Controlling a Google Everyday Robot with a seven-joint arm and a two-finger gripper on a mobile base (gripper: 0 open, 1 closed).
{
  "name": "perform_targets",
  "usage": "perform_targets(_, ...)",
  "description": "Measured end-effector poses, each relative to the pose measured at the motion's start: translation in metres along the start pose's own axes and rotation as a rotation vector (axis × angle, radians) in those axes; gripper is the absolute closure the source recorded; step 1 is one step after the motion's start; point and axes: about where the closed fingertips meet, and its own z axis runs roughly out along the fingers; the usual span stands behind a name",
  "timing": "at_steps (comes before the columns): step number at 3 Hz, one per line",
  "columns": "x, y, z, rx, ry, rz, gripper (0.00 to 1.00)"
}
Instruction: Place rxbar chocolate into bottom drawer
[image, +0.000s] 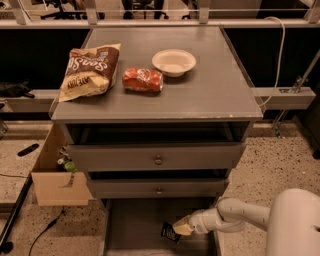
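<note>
The claw (183, 227) hangs low over the wide, shallow grey bottom drawer (131, 225), clamped on the small flat black-wrapped rxbar chocolate (169, 233), which tilts at its left tip inside the tray's bounds. Placing looks nearly done. Next: lower slightly, then part the fingers.

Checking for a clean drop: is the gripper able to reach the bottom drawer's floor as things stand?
Probably yes: the gripper, holding the rxbar chocolate, hangs over the open bottom drawer, with nothing visible between them.
</note>
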Motion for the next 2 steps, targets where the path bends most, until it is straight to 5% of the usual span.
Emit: perform_targets(2, 0.018, 0.006, 0.021, -0.028, -0.022, 0.035, 1.0)
